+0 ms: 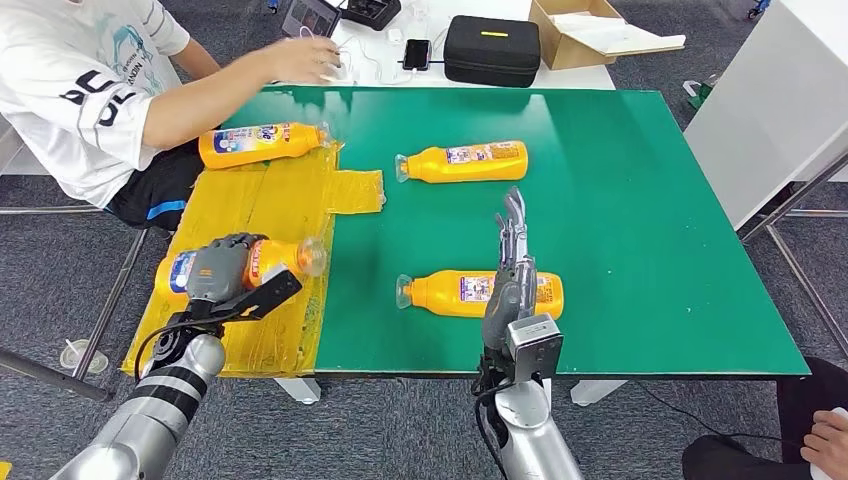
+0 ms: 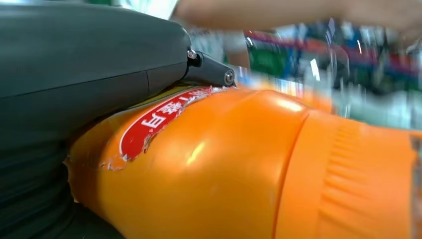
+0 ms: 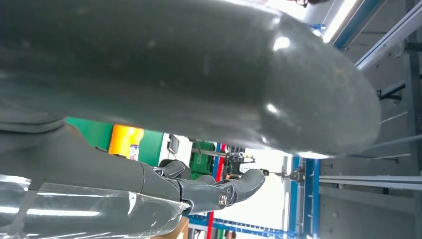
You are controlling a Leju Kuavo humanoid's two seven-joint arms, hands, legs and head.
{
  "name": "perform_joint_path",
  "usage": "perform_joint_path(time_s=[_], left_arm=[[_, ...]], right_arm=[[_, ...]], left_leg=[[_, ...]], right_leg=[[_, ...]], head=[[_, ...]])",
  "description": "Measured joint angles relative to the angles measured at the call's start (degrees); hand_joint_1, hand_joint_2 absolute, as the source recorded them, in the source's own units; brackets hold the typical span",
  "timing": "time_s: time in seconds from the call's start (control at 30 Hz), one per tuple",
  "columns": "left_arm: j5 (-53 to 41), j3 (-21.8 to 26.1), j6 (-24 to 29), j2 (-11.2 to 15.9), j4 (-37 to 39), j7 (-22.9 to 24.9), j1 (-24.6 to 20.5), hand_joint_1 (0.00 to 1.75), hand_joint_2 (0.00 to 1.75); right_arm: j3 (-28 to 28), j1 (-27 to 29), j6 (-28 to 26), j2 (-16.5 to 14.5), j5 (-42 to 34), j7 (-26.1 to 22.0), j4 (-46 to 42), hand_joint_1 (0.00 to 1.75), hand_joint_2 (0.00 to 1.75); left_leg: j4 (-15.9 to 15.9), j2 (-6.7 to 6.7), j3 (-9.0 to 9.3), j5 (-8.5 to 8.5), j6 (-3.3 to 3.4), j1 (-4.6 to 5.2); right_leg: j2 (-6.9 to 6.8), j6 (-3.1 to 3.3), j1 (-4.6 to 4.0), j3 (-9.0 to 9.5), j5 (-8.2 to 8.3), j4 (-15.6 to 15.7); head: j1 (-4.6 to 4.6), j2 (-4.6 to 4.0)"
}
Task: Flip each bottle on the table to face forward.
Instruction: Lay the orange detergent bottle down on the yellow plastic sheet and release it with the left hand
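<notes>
Left hand [image 1: 222,268] grips smooth orange plastic bottle [image 1: 270,260]; ribbed neck.

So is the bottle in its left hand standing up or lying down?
Lying down: the bottle lies lengthwise on the yellow mat, left hand wrapped over it.

Left hand [image 1: 222,268] clasped, right hand [image 1: 512,262] outstretched

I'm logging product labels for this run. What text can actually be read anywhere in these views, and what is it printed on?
Nothing reads fully.
Held bottle, red label patch: white characters, turned and torn, not legible.
Other bottles' labels: too small.
Person's white shirt: dark letters, partly folded, unreadable.
</notes>
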State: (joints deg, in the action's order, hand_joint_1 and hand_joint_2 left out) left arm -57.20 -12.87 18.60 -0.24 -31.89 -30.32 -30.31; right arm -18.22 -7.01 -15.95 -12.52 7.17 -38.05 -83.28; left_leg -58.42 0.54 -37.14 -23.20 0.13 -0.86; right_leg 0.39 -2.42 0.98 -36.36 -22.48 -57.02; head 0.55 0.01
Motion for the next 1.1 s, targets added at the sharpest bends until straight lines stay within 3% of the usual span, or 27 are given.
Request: perform_joint_path(time_s=[0.37, 0.4, 0.5, 0.53, 0.63, 0.77, 0.97, 1.07, 1.1], left_arm=[[-0.7, -2.2, -7.0, 2.2, 5.3, -0.3, -2.3, 1.75, 1.75], [-0.8, -2.3, -7.4, 2.3, 5.5, -0.3, -2.3, 1.40, 1.75], [-1.4, -2.8, -8.4, 2.5, 6.2, -0.3, -2.4, 0.09, 1.75], [-1.3, -3.0, -8.9, 2.5, 6.5, -0.3, -2.3, 0.00, 1.75], [-0.4, -3.1, -10.5, 2.6, 7.0, -0.6, -2.3, 0.00, 1.75], [1.0, -3.0, -12.4, 2.7, 7.2, -1.7, -2.4, 0.00, 0.00], [5.7, -2.9, -21.1, 3.4, 7.2, -6.6, -2.7, 0.00, 0.00], [6.8, -2.9, -23.0, 3.8, 7.2, -7.8, -2.7, 0.00, 0.00], [7.1, -2.8, -23.5, 3.9, 7.2, -8.0, -2.7, 0.00, 0.00]], right_arm=[[0.3, -0.7, 1.7, 0.0, -0.3, 0.3, 1.0, 0.00, 0.00], [0.2, -0.9, 2.0, 0.0, -0.3, 0.5, 1.3, 0.00, 0.00], [0.2, -1.5, 2.6, 0.0, -0.3, 0.9, 2.4, 0.00, 0.00], [0.2, -1.7, 2.8, 0.0, -0.3, 1.1, 2.8, 0.00, 0.00], [0.2, -2.0, 3.1, 0.0, -0.3, 1.2, 4.2, 0.00, 0.00], [0.2, -2.4, 3.5, -0.1, -0.3, 1.3, 5.5, 0.00, 0.00], [0.2, -3.6, 4.4, -0.2, -0.3, 1.7, 7.8, 0.00, 0.00], [0.2, -4.0, 4.7, -0.2, -0.3, 1.9, 8.9, 0.00, 0.00], [0.2, -4.2, 4.7, -0.2, -0.3, 1.9, 9.2, 0.00, 0.44]], left_leg=[[0.0, 0.02, 0.06, 0.00, 0.00, 0.00], [0.0, 0.01, 0.08, 0.01, -0.01, 0.00], [0.0, 0.01, 0.12, 0.01, -0.02, -0.01], [0.0, 0.01, 0.13, 0.02, -0.02, -0.01], [0.0, 0.02, 0.14, 0.02, -0.03, -0.01], [0.0, 0.04, 0.15, 0.02, -0.03, 0.00], [0.0, 0.24, 0.31, 0.02, -0.04, 0.00], [0.0, 0.33, 0.43, 0.02, -0.05, 0.00], [0.1, 0.33, 0.45, 0.03, -0.06, 0.00]], right_leg=[[-0.01, 0.01, 0.00, 0.07, 0.01, 0.0], [-0.01, 0.01, 0.00, 0.08, 0.01, 0.0], [-0.01, 0.01, 0.00, 0.13, 0.01, 0.0], [-0.01, 0.01, -0.01, 0.14, 0.01, 0.0], [-0.01, 0.01, 0.00, 0.16, 0.01, 0.0], [-0.01, 0.01, 0.00, 0.20, 0.01, 0.0], [-0.08, 0.02, 0.01, 0.41, -0.04, 0.0], [-0.10, 0.03, 0.01, 0.53, -0.06, 0.0], [-0.10, 0.04, 0.01, 0.56, -0.05, 0.0]], head=[[0.00, -0.01], [0.00, -0.01], [-0.01, -0.01], [-0.01, -0.01], [-0.01, 0.00], [-0.01, -0.01], [0.01, -0.01], [0.00, -0.01], [0.00, -0.01]])
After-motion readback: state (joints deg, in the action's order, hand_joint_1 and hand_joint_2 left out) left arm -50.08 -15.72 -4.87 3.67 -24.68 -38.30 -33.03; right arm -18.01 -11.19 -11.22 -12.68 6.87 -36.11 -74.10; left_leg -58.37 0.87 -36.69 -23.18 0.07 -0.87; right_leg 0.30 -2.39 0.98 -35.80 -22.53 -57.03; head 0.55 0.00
